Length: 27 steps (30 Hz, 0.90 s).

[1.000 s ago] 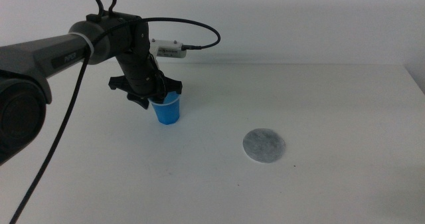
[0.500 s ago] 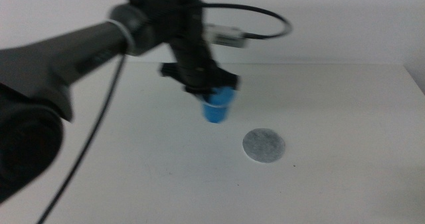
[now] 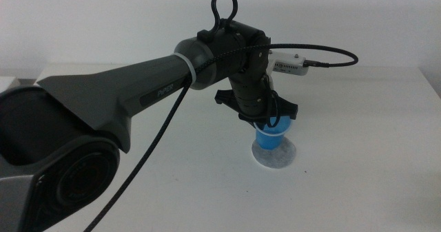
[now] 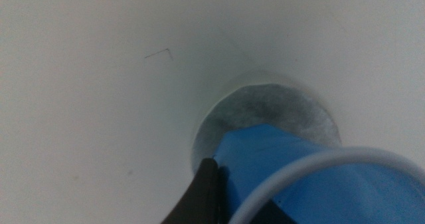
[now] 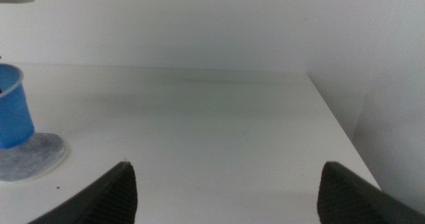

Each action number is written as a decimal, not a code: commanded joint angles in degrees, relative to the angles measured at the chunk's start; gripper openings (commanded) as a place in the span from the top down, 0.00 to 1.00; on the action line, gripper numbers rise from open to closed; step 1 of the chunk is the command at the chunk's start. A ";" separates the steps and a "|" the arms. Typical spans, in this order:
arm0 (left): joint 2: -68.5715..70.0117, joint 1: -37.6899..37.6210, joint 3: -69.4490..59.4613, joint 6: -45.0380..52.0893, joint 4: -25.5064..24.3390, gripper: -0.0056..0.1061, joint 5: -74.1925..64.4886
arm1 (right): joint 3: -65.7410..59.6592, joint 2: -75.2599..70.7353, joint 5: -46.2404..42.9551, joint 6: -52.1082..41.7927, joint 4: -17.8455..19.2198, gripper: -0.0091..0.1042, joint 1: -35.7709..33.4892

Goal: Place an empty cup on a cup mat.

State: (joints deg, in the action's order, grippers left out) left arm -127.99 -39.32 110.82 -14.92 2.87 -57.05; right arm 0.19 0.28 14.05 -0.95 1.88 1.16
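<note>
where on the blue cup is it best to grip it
At the rim, from above, as the left gripper does now: jaws shut across the cup's upper wall. The cup tapers downward, so the wide rolled rim resists slipping through. It stands upright over the cup mat. The right gripper waits open off to the side.

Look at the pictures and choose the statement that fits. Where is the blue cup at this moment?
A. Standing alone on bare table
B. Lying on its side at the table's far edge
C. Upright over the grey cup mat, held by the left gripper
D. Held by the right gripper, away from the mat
C: the cup stands upright over the cup mat, with the left gripper closed on its rim; the right gripper waits open, off to the side.
</note>
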 commanded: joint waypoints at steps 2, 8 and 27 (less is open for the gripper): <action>-0.62 -0.09 0.63 -0.59 1.89 0.96 1.82 | -0.19 -0.28 -0.37 -0.23 0.60 0.10 -0.10; -0.83 -0.09 0.67 -0.49 3.54 0.92 2.06 | -0.19 -0.28 -0.37 -0.23 0.60 0.10 -0.10; 4.47 2.36 1.61 5.88 6.41 0.11 -7.08 | -0.19 -0.28 -0.37 -0.23 0.60 0.10 -0.10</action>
State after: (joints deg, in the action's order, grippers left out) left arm -126.49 -37.73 111.36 -9.98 8.43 -62.45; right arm 0.19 0.28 14.05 -0.95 1.88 1.16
